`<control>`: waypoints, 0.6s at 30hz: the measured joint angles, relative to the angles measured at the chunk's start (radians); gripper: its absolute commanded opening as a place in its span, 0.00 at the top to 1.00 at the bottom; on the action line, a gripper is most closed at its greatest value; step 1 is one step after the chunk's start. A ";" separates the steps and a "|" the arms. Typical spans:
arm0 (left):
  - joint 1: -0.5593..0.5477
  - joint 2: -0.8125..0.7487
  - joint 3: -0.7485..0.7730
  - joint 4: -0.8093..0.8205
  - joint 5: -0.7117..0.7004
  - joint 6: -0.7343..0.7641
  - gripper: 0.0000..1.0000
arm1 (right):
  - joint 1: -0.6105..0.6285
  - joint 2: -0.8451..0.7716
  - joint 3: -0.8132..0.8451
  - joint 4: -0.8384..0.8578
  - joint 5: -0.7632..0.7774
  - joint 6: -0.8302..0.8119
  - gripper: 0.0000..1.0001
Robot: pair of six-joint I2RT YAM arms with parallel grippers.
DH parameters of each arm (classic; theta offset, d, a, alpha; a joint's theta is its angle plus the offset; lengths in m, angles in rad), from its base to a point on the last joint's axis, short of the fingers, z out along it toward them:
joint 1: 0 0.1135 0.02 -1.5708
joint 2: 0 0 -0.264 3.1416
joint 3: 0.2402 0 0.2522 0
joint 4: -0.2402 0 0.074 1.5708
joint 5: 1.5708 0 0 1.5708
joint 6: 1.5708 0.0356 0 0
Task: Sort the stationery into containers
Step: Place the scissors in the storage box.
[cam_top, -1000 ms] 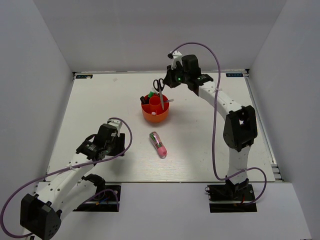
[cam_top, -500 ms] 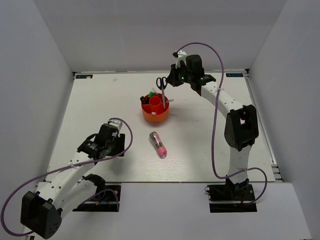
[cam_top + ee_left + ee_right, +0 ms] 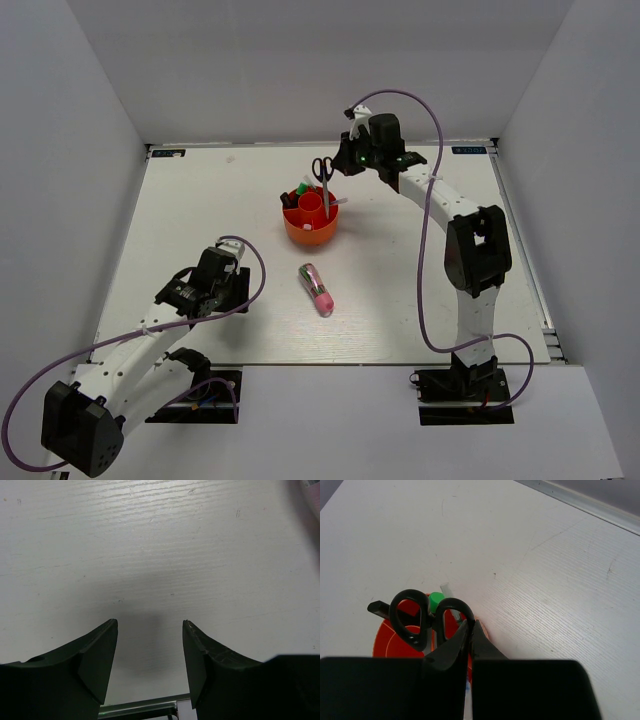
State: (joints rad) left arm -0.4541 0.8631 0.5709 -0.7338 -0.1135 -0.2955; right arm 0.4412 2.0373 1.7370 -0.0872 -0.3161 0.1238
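The orange-red organiser (image 3: 310, 225) stands mid-table. The black-handled scissors (image 3: 321, 168) stand in it, blades down, handles up. My right gripper (image 3: 337, 165) is shut on one handle loop; the right wrist view shows the fingertips (image 3: 470, 622) pinching the loop of the scissors (image 3: 410, 617) above the organiser (image 3: 387, 640). A green marker (image 3: 436, 599), a thin clear pen (image 3: 446, 588) and a black-capped item (image 3: 377, 607) stick out of compartments. The pink-and-green pen (image 3: 317, 289) lies on the table in front of the organiser. My left gripper (image 3: 238, 284) is open and empty, low over bare table (image 3: 150, 622).
White walls close in the table at the back and both sides. A metal rim (image 3: 585, 505) runs along the far edge. A blurred pink edge (image 3: 312, 490) shows at the top right of the left wrist view.
The right wrist has shifted slightly right and turned, and the scissors now stand more upright in the organiser. The left arm has not moved.
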 measured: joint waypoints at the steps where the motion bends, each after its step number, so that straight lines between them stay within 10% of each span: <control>1: 0.000 0.000 0.000 0.000 0.000 0.000 0.35 | 0.000 0.000 0.000 0.003 0.000 0.000 1.00; 18: 0.000 0.000 0.000 0.000 -0.001 0.000 0.35 | -0.001 0.000 0.000 0.008 0.000 0.000 1.00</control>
State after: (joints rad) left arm -0.4541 0.8631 0.5709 -0.7338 -0.1146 -0.2955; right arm 0.4404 2.0373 1.7367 -0.0792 -0.3164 0.1242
